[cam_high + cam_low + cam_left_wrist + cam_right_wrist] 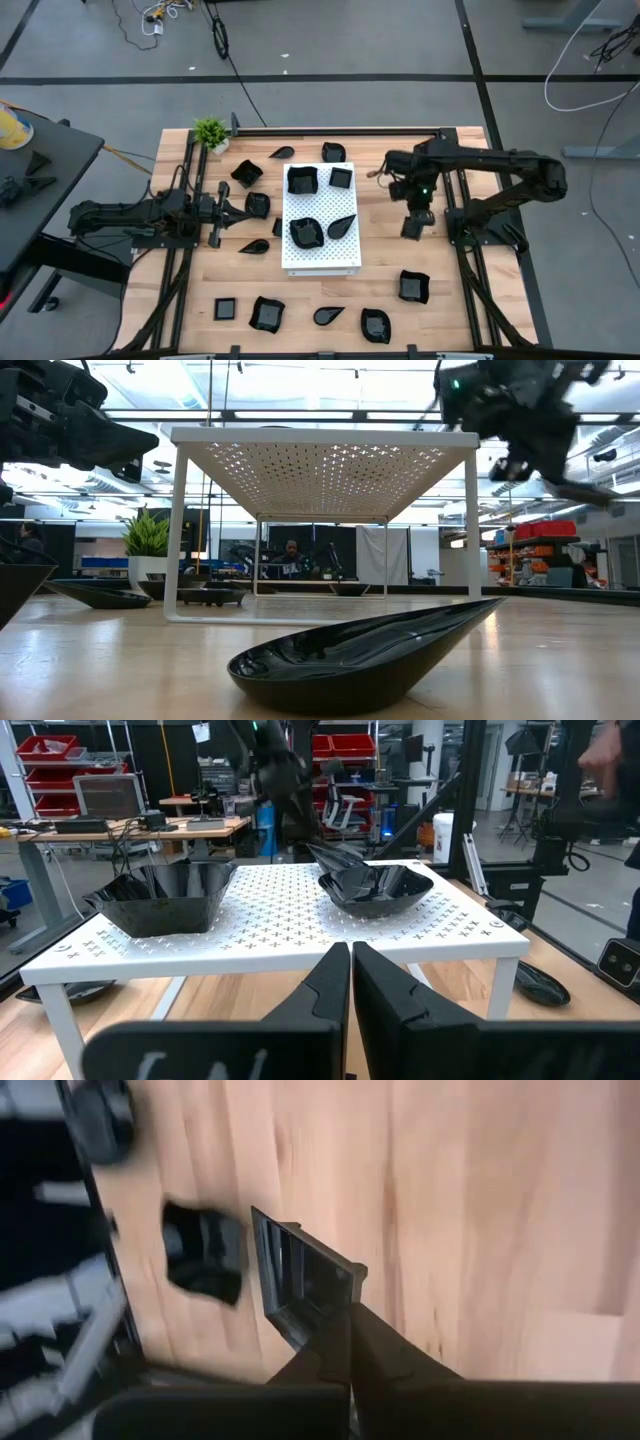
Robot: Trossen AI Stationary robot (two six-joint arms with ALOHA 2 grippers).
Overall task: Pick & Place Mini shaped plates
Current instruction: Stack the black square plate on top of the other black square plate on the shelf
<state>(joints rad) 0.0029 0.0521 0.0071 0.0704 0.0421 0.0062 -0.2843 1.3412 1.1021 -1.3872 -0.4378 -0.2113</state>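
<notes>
From above, my right gripper [412, 226] sits right of centre, carrying a square plate [411, 228] clear of the table toward the white board [320, 258]. My left gripper [238, 213], mid-left, waits closed and empty. At the right wrist, my fingers [330, 1350] pinch the plate's rim, low centre.

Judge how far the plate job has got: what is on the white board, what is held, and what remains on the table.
Done: four plates sit on the white board, such as one at. In hand: the right gripper, jaws shut on a square plate, is above the table right of the board. Left: about eleven plates lie on the wood, like one at. The left gripper waits shut.
</notes>
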